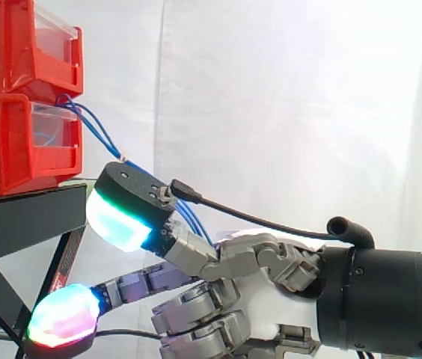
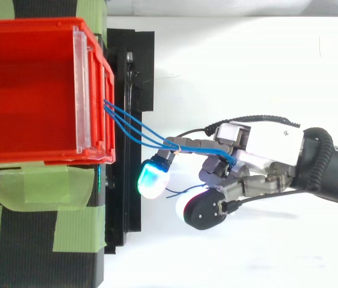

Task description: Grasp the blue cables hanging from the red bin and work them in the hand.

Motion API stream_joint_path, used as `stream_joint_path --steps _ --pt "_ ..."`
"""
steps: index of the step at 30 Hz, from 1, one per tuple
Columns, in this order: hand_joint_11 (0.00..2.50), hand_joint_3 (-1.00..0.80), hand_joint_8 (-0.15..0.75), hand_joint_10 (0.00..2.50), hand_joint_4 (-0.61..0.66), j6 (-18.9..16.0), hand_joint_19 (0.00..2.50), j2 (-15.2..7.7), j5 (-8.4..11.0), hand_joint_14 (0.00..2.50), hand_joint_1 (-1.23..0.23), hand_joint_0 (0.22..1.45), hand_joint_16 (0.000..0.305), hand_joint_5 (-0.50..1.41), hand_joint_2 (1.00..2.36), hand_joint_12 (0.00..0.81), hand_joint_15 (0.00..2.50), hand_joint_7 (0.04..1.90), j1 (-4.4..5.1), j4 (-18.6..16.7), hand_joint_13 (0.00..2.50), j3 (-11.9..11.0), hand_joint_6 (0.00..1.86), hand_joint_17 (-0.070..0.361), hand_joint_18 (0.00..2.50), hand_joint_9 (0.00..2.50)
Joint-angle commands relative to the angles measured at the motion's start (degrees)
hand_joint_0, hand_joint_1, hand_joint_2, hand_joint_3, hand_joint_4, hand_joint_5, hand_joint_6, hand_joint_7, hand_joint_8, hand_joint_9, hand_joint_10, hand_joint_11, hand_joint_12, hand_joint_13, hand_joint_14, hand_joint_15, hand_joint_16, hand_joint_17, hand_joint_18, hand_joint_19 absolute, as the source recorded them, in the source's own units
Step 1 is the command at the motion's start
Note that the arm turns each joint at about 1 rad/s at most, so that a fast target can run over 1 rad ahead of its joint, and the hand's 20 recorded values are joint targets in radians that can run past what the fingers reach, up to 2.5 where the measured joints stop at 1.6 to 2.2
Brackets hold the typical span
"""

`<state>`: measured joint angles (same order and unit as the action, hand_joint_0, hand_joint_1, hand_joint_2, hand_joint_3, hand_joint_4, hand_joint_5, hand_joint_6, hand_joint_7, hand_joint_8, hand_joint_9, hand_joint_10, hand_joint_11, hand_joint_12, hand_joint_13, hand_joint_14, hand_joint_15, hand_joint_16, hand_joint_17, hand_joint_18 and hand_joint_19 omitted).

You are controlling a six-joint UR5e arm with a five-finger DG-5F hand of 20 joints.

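Observation:
Thin blue cables leave the front of the lower red bin and run down and to the right, fairly straight, into my hand. The hand comes in from the right, just in front of the stand and below the bin. Its fingers are curled round the cables, which lie along one finger and pass between the others. One fingertip pad glows cyan-green near the stand's edge, and another glows magenta and green lower down. A loose cable end sticks out under the hand.
A second red bin is stacked on the lower one. Both rest on a black stand with slanted legs, held with green tape. A white curtain hangs behind.

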<state>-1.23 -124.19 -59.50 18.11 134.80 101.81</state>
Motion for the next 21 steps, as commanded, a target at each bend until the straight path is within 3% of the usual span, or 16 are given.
stream_joint_path --steps 1,21 --pt "2.50 -1.00 0.608 2.50 0.28 0.0 0.65 0.0 0.00 2.50 -0.55 0.77 0.213 0.14 1.00 0.677 1.87 1.29 0.00 0.0 1.97 0.0 0.00 0.160 2.35 1.56" --pt "2.50 -1.00 0.614 2.50 0.28 0.0 0.65 0.0 0.00 2.50 -0.55 0.77 0.210 0.14 1.00 0.678 1.87 1.29 0.00 -0.1 1.97 0.0 0.00 0.157 2.35 1.56"
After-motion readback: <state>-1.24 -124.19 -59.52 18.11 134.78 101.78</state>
